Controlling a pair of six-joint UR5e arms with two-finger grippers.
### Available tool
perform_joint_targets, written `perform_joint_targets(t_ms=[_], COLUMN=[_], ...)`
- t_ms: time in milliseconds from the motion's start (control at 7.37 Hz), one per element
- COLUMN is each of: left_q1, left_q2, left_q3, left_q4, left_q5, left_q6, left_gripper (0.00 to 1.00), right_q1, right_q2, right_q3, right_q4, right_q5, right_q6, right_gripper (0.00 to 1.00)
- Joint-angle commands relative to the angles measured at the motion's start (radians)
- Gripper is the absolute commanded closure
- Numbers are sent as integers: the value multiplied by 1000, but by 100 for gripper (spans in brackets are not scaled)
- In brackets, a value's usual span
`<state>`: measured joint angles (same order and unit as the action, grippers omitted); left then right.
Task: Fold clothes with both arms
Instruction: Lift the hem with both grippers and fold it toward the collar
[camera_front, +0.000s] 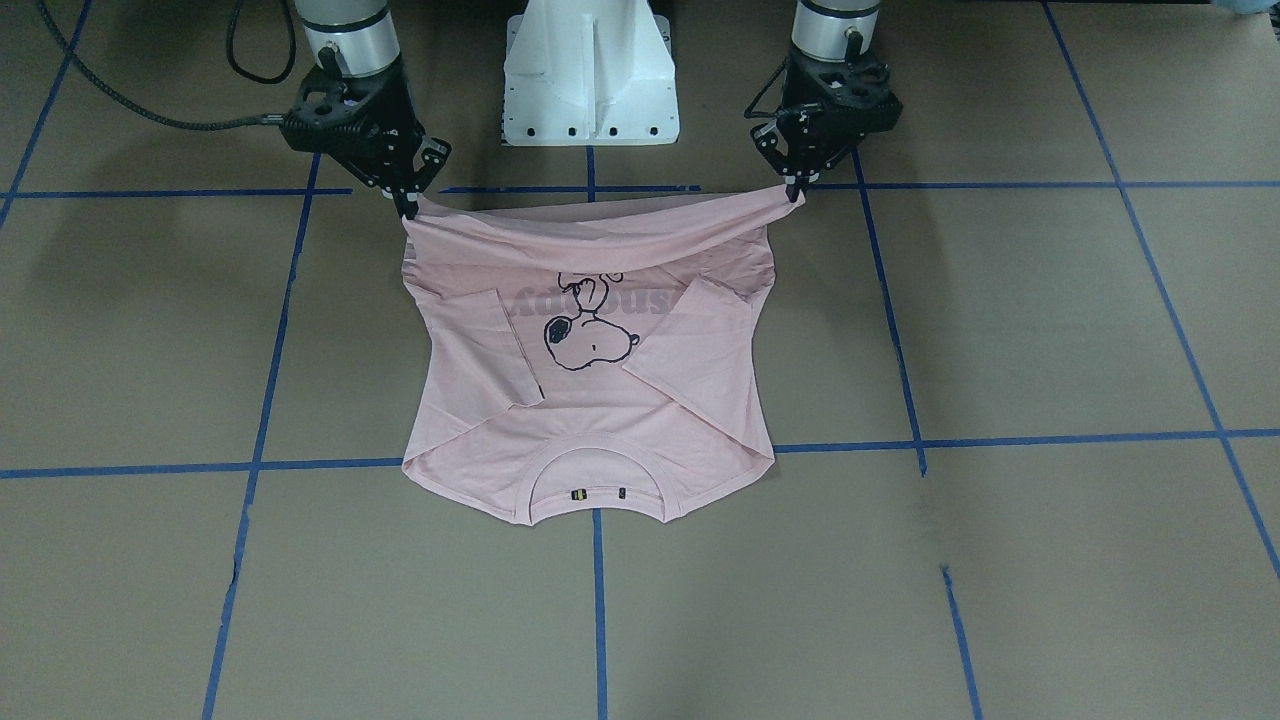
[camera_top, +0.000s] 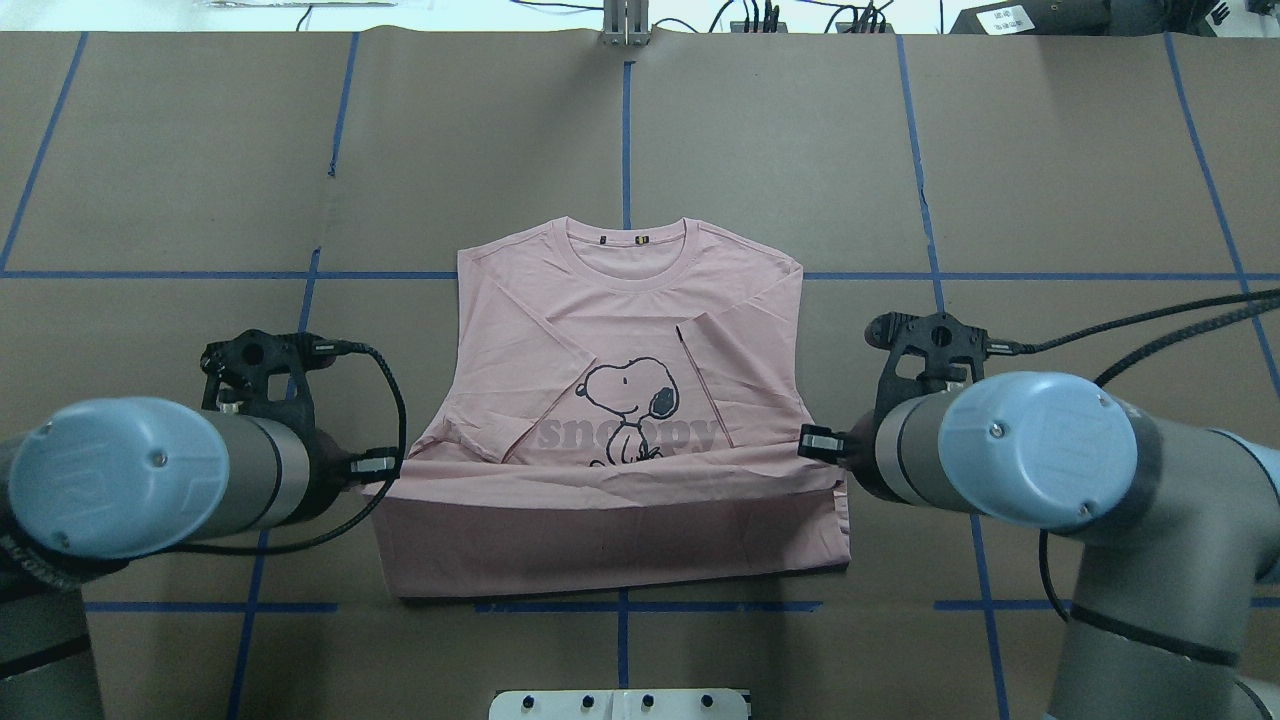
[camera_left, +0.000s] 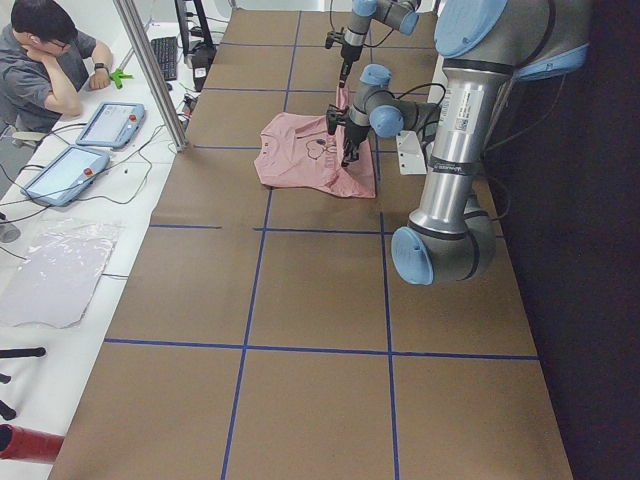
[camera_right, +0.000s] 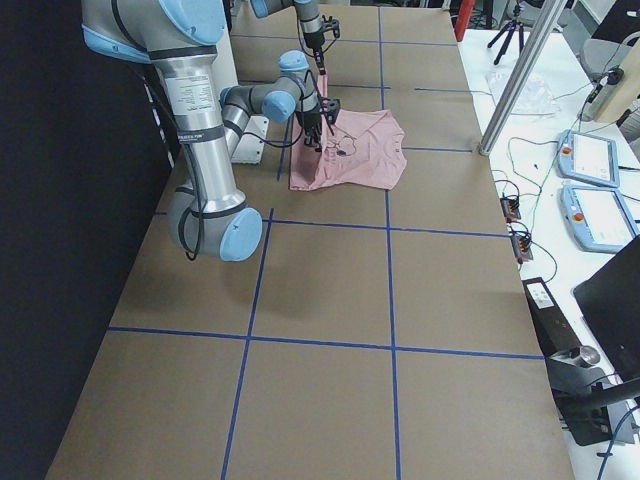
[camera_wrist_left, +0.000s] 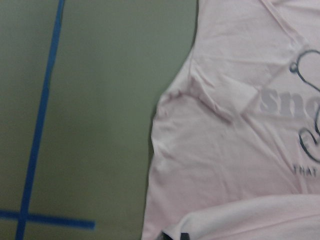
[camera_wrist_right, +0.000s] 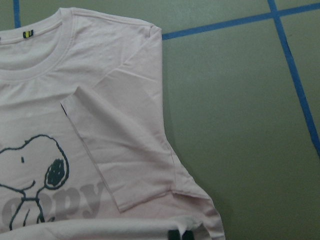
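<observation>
The pale pink T-shirt (camera_top: 620, 310) lies print side up on the brown table, collar away from the robot and both sleeves folded inward on either side of the dog print (camera_front: 585, 335). Its near hem is raised off the table and stretched taut between the two arms. My left gripper (camera_front: 797, 192) is shut on one hem corner and my right gripper (camera_front: 408, 207) on the other. In the overhead view the left gripper (camera_top: 385, 465) and right gripper (camera_top: 815, 442) flank the shirt. The wrist views show the shirt (camera_wrist_left: 225, 150) (camera_wrist_right: 120, 140) below, with pinched fabric at the bottom edge.
The white pedestal base (camera_front: 590, 80) stands just behind the raised hem. Blue tape lines (camera_front: 600, 600) grid the table. A person (camera_left: 45, 60) sits at a side desk with tablets (camera_left: 110, 122). A metal post (camera_left: 150, 70) rises at the table's far side.
</observation>
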<state>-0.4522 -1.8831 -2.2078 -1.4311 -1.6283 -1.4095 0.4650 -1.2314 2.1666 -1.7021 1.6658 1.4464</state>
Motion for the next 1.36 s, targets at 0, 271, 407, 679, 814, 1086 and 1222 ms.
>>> perform_joint_targets(t_ms=[0,271,407,679,814,1086,1222], left_q1=[-104,-152,-172,-192,-198,-200,-207], left_q2=[-88,-91,-91,-97,-119,-157,-159], left_q3=[150,287,339,422,450,502,508], left_q4=[-24,-177,-233,-322,-325,-325,-325], left_q5=[-24,-24,-25,-24,-24,-24,-24], left_q6=[68,75,90,106,106,96,96], left_gripper=[100,100,100,100,100,100,100], right_q1=[108,142,162,208,225,250,250], right_q2=[61,143,170,168,170,196,222], right_q3=[-92,-212,-272,-432,-482,-549,-594], right_q4=[9,10,34,241,271,324,326], right_q5=[26,37,37,58,65,66,66], right_q6=[-99,-116,-129,-139,-149,-158,-159], right_gripper=[100,100,100,100,100,100,100])
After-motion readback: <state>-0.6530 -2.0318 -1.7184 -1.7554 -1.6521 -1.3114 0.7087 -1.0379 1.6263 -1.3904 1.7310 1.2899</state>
